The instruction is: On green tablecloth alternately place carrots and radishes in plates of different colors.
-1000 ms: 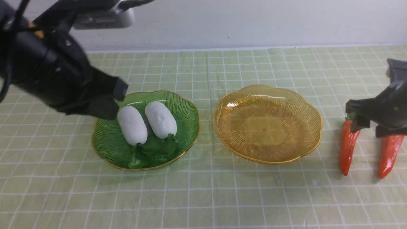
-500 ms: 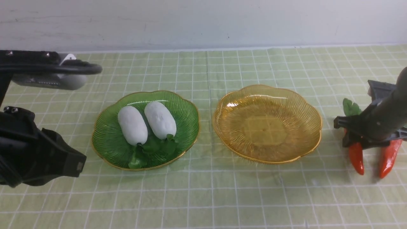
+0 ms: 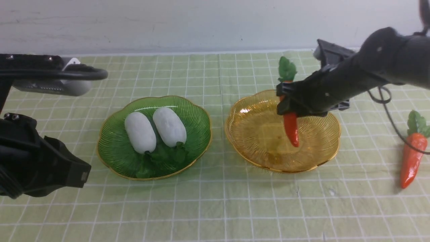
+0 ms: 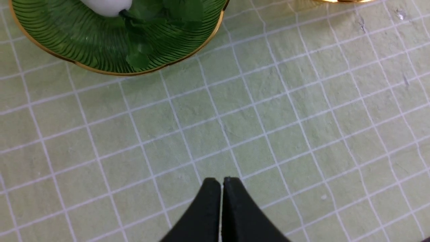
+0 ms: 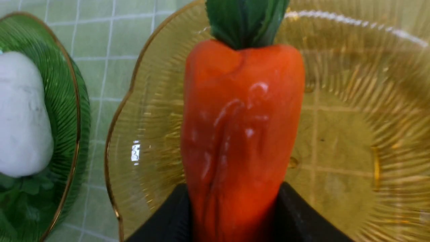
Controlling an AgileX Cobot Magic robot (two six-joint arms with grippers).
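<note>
**Carrot carried over the amber plate**

The right gripper point(image 3: 287, 103) has risen from the right side of the green tablecloth point(image 3: 215, 208). It now holds one carrot point(image 3: 291, 129) above the amber plate point(image 3: 319, 160), leaves up and tip down. The left gripper point(image 4: 221, 188) has drawn back from the green plate point(image 3: 199, 134) toward the robot's left.

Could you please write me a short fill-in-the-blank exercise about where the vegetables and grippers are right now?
The green plate holds two ____.
The right gripper holds a ____ over the amber plate.
The other carrot lies on the ____.
The left gripper is ____, holding nothing.
Missing words: radishes; carrot; tablecloth; shut.
</note>
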